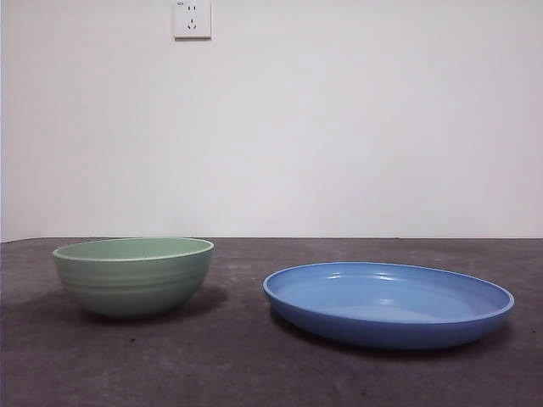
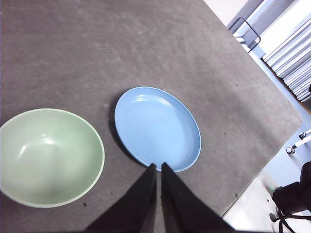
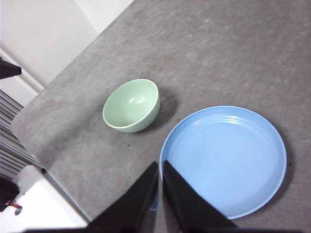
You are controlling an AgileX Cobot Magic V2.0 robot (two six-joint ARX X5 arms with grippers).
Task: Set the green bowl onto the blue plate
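A: Green bowl upright, empty, on the grey table, beside the blue plate but apart from it.

B: Grippers?

A: Left gripper and right gripper both aloft, jaws pressed together, holding nothing.

B: Advice: spread the jaws, pinch the bowl's rim, lift clear of the plate's rim, and centre it.

green bowl left on the table, blue plate right, apart, both upright
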